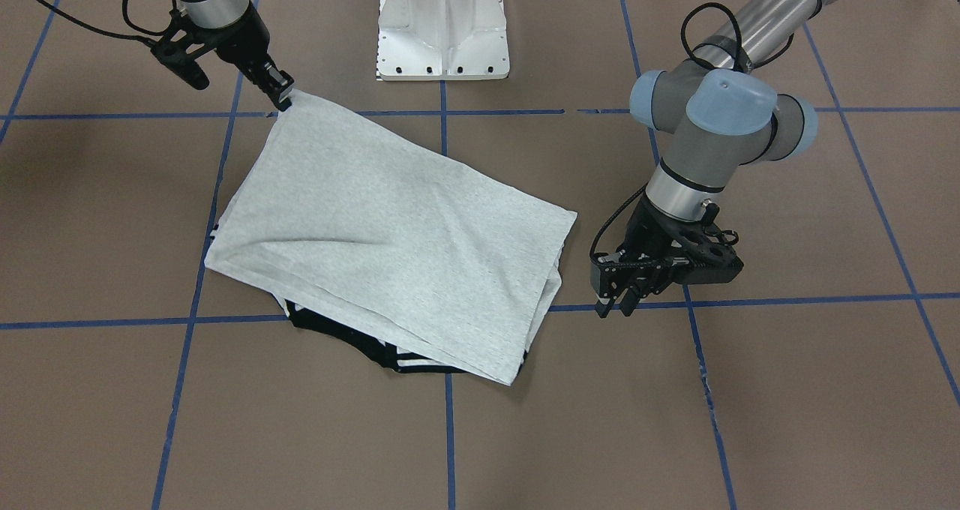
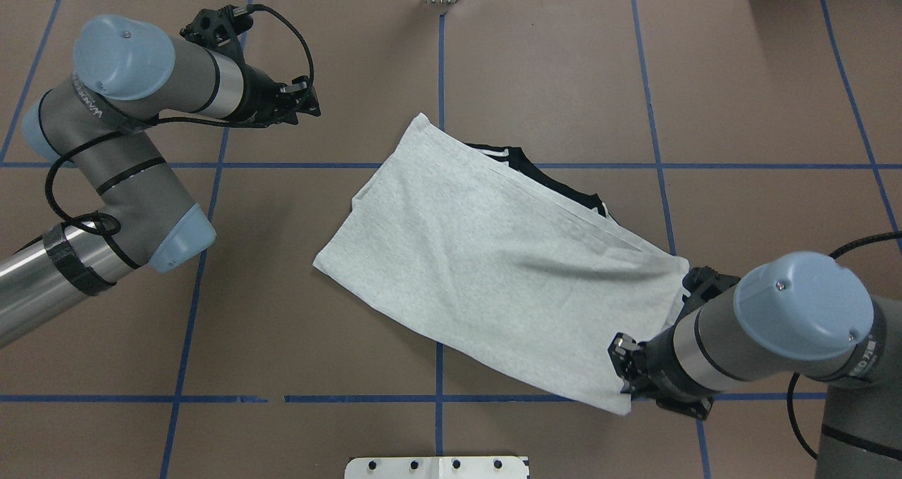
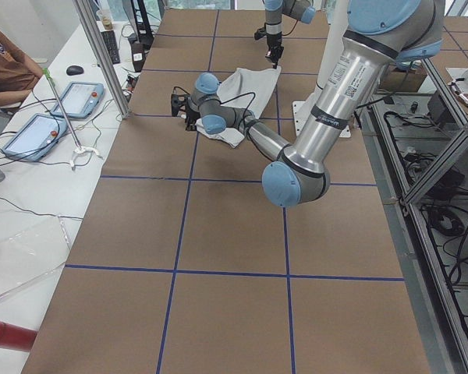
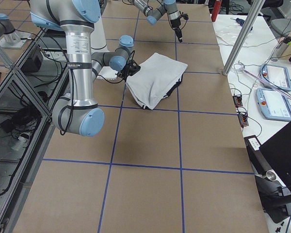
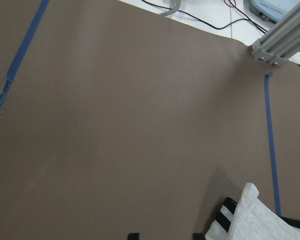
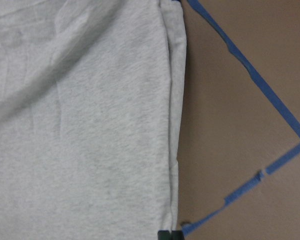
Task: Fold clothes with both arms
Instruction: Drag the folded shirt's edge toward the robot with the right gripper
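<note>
front-facing: across the table (image 1: 825,435) from the white pedestal (image 1: 442,30), faces it, steep downward look, mid-range.
overhead: behind the pedestal, looks forward and down, mid-range; shares the whole T-shirt (image 2: 493,268) with front-facing, flipped.
exterior left: table's end, looks along it, far; T-shirt small.
exterior right: opposite end, same stretch of table, far.
left wrist: close, mostly bare table, one T-shirt corner at bottom.
right wrist: very close on a grey cloth edge, probably the pedestal-side corner.

Brown table (image 1: 787,390) open beside T-shirt (image 1: 390,240), white pedestal (image 1: 442,30) behind, right pincer (image 1: 283,94) at corner
</note>
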